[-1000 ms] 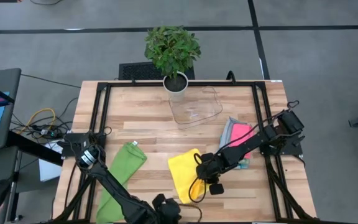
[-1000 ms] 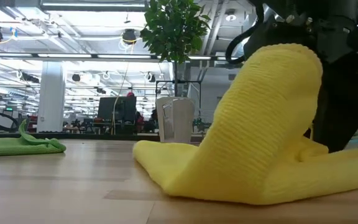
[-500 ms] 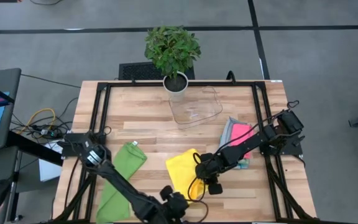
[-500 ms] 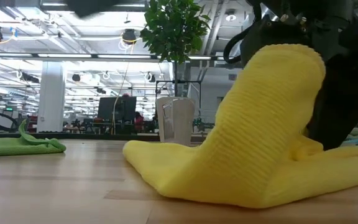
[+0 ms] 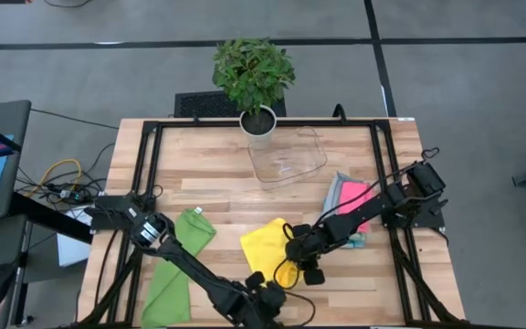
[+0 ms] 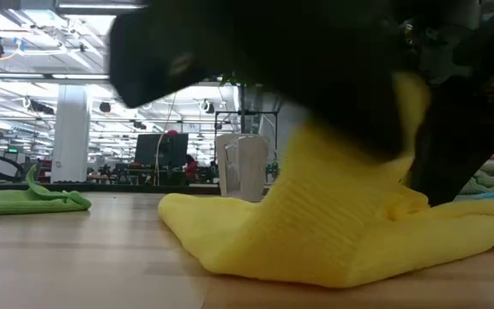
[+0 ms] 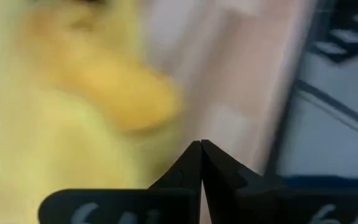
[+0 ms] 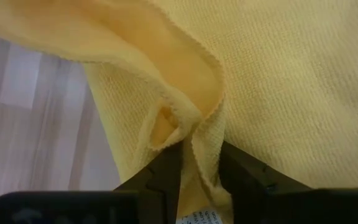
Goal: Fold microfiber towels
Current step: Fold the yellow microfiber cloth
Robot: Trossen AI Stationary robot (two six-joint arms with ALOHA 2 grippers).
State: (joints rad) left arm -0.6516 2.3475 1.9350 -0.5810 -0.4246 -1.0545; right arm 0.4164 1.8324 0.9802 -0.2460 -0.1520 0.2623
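A: We see the right tool [image 8: 196, 167] pinching a raised fold of the yellow towel [image 5: 265, 249] at the table's [image 5: 208, 183] near middle.

B: And the left tool [image 7: 201, 163], fingers pressed together and holding nothing, hangs by that towel's near edge. We spot the green towel [image 5: 177, 260] lying left, pink towel [image 5: 352, 196] far right.

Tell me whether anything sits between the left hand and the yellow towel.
Nothing visible does. The left hand, shut, is at the yellow towel's near edge; the right hand already pinches a fold of it.
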